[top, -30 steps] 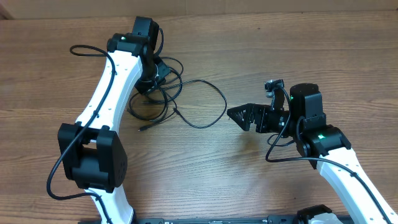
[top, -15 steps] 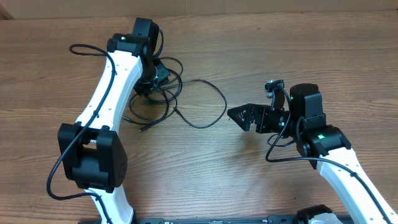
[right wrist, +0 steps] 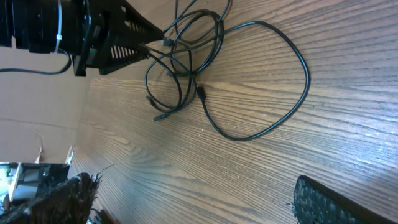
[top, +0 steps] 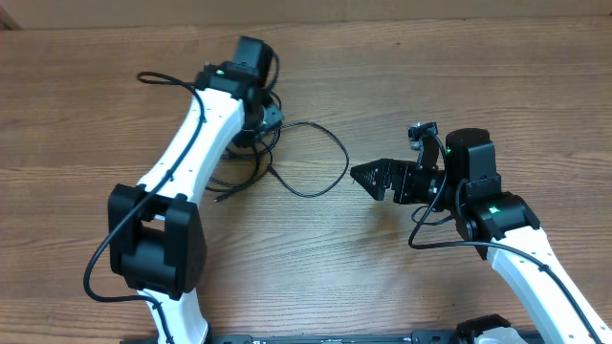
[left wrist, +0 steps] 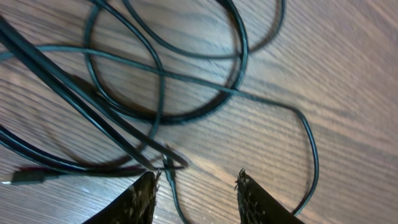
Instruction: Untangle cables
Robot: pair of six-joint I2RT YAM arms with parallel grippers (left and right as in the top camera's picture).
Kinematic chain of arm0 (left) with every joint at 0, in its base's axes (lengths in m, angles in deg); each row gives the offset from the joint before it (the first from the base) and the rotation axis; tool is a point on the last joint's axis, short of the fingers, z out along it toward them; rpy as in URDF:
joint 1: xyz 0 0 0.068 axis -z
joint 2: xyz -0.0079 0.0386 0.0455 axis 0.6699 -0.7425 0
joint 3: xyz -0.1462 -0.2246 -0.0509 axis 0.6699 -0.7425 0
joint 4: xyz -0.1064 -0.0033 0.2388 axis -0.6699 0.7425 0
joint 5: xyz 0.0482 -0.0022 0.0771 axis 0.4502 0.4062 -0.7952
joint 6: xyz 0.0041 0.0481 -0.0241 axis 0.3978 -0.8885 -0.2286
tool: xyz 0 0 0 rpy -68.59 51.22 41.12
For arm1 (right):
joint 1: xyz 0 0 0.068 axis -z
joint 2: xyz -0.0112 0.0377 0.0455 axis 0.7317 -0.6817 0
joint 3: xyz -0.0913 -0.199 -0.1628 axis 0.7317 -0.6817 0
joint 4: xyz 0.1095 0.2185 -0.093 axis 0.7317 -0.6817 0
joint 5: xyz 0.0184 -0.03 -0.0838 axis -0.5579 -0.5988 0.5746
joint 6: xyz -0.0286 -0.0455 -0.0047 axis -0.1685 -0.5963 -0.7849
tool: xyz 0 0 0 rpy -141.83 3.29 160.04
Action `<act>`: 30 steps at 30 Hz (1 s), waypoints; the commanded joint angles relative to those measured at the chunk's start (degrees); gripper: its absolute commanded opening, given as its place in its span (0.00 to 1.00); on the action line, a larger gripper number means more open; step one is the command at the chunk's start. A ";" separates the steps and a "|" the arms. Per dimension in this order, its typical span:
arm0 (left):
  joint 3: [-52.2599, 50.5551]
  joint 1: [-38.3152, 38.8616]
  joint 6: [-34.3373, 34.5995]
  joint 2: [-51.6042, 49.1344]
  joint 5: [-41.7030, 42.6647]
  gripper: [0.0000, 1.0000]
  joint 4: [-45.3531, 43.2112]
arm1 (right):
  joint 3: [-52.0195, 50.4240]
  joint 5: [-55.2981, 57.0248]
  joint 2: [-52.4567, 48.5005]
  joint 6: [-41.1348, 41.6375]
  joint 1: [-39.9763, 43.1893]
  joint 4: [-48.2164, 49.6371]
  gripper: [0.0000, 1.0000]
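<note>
The cables point(top: 345, 162) are thin black cords tangled on the wooden table, with one wide loop reaching right. In the left wrist view the cables point(left wrist: 239, 56) cross in several loops just ahead of the fingers. My left gripper point(top: 264, 126) is low over the tangle's upper part. It is open point(left wrist: 198, 183), and nothing is between its fingertips. My right gripper point(top: 368, 178) is open and empty, just right of the wide loop. The right wrist view shows its fingers wide apart point(right wrist: 193, 199) over bare wood, with the cables point(right wrist: 306, 68) farther ahead.
The left arm point(top: 196, 134) lies over the left part of the tangle and hides it. A small plug end point(top: 219, 198) lies below the tangle. The table's far edge and a beige wall point(top: 382, 11) run along the top.
My left arm has swung right, moving its gripper rightwards over the tangle's upper part. The right arm has not moved.
</note>
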 commanded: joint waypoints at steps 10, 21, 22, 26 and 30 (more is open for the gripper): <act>-1.62 4.07 0.90 -0.72 -10.08 0.54 0.00 | 0.39 0.79 -0.02 -0.44 0.17 -0.68 1.00; -7.96 4.07 0.92 -0.74 -9.84 0.62 -9.05 | 0.39 0.79 -0.02 -0.44 0.17 -0.70 1.00; -7.96 4.07 0.92 -0.74 -9.84 0.62 -9.68 | 0.39 0.79 -0.02 -0.44 0.17 -0.70 1.00; -7.96 4.11 0.92 -0.74 -9.81 0.61 -10.86 | 0.39 0.79 -0.02 -0.44 0.17 -0.72 1.00; -8.11 4.11 0.90 -0.74 -10.01 0.58 -10.84 | 0.39 0.79 -0.02 -0.44 0.17 -0.72 1.00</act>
